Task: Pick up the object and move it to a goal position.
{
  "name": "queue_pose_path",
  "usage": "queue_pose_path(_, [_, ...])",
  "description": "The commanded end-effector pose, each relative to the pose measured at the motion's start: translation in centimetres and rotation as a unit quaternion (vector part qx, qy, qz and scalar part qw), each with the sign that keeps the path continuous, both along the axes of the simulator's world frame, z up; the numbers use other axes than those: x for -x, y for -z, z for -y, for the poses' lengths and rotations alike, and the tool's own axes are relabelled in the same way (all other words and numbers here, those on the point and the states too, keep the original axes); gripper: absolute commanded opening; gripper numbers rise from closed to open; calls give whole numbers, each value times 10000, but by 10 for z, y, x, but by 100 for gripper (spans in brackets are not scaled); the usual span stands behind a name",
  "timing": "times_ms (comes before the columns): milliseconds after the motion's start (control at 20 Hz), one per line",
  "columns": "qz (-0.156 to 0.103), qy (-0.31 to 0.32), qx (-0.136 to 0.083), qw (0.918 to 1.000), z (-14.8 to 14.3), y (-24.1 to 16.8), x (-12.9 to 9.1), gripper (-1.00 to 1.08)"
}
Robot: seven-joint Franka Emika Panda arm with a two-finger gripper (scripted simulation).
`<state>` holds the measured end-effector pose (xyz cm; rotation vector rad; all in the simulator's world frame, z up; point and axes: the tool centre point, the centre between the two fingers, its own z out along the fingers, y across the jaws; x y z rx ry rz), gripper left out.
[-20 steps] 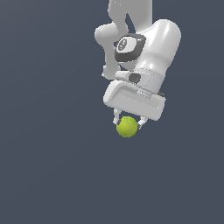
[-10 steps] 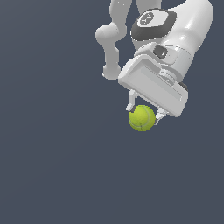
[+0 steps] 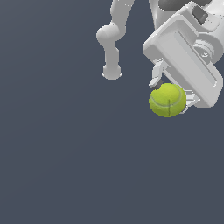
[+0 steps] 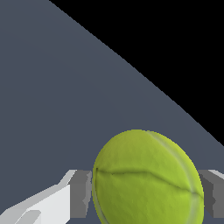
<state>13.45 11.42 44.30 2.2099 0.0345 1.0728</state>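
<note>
Yellow-green tennis ball [image 3: 167,100], thin curved seam, clamped between end effector [image 3: 171,92] fingers.

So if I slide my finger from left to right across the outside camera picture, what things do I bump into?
Plain grey floor → the robot's arm joint → the yellow-green tennis ball, pinched in the tool → the tool's big white body on the exterior view's right.

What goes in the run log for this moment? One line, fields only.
phase: carry | gripper: shut on tennis ball | ball: between fingers, seam visible | goal: not seen
</note>
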Motion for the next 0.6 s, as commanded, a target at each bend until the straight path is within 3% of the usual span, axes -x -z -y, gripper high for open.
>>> queue_pose_path(0, [183, 108, 68, 9998, -7, -16, -1, -100])
queue_pose_path(250, [398, 242, 164, 9988, -18, -34, -1, -100])
queue_pose_path(550, [476, 296, 204, 9982, -22, -40, -2, -100])
